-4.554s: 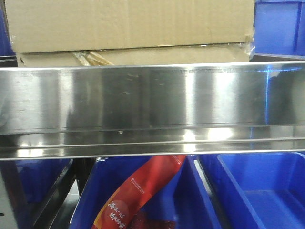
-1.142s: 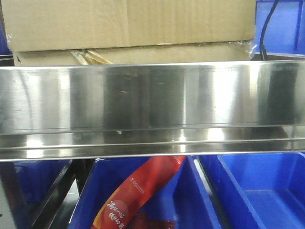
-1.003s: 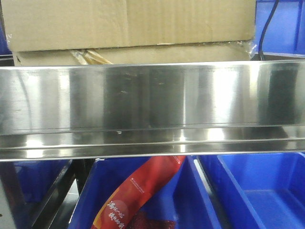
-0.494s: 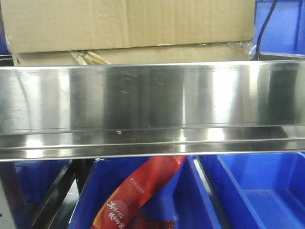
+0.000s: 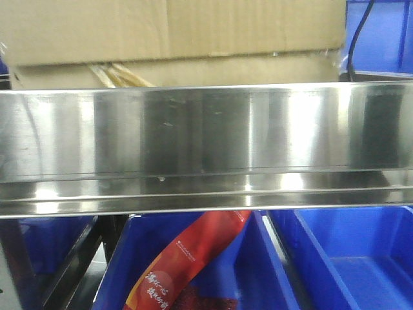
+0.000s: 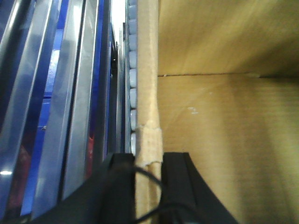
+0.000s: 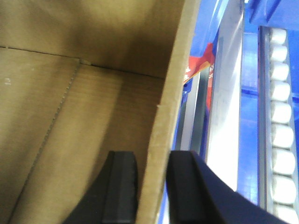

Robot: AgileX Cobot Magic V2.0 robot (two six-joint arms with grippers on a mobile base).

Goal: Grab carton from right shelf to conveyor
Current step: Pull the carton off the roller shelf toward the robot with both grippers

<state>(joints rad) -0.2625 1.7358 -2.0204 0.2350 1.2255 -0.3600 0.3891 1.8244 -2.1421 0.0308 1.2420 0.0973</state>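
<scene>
The carton point(image 5: 181, 29), plain brown cardboard, stands on the right shelf behind its broad shiny steel rail point(image 5: 206, 135). Tape scraps show at the carton's lower flap. In the left wrist view my left gripper point(image 6: 148, 186) straddles the carton's upright left wall point(image 6: 148, 93), one dark finger inside and one outside, shut on it. In the right wrist view my right gripper point(image 7: 153, 186) clamps the carton's right wall point(image 7: 175, 84) the same way, with the carton's open inside point(image 7: 70, 116) to its left. The conveyor is out of view.
Blue plastic bins point(image 5: 348, 258) sit below the rail, one holding a red packet point(image 5: 181, 258). A black cable point(image 5: 358, 32) hangs at the upper right. White rollers point(image 7: 280, 116) run along the shelf beside the carton, and steel rails point(image 6: 70, 93) lie to its left.
The carton has shifted a little to the left and its left lower edge has risen slightly. The black cable at the upper right was absent 4.6 s ago.
</scene>
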